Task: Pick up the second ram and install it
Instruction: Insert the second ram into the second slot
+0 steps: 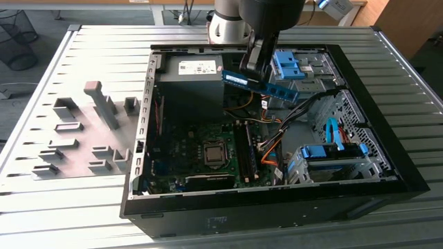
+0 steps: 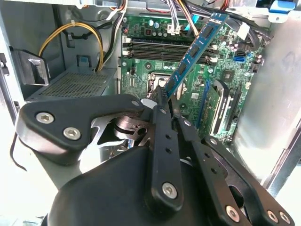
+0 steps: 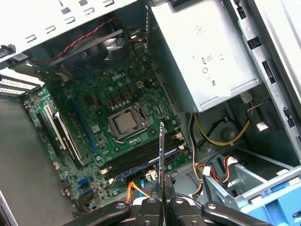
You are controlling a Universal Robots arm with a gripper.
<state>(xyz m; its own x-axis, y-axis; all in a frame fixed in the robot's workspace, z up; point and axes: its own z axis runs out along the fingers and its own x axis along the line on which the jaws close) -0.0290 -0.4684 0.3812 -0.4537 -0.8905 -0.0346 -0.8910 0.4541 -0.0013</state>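
My gripper (image 1: 252, 70) is shut on the second ram (image 1: 260, 86), a thin green-blue stick with black chips. It hangs tilted in the air over the open computer case, near the power supply (image 1: 190, 78). In the second wrist view the ram (image 2: 193, 52) slants away from the closed fingers (image 2: 162, 117) above the motherboard (image 2: 221, 80). The first wrist view shows the ram (image 3: 162, 155) edge-on, above the long black memory slots (image 3: 141, 157) beside the processor socket (image 3: 126, 123). The ram is well clear of the slots (image 1: 242, 150).
The black case's rim (image 1: 277, 194) surrounds the motherboard (image 1: 197, 153). Orange and yellow cables (image 1: 270, 148) run beside the slots. Blue drive brackets (image 1: 287, 65) (image 1: 332, 151) sit at the exterior view's right. A grey holder with upright blocks (image 1: 83, 135) lies outside the case at the left.
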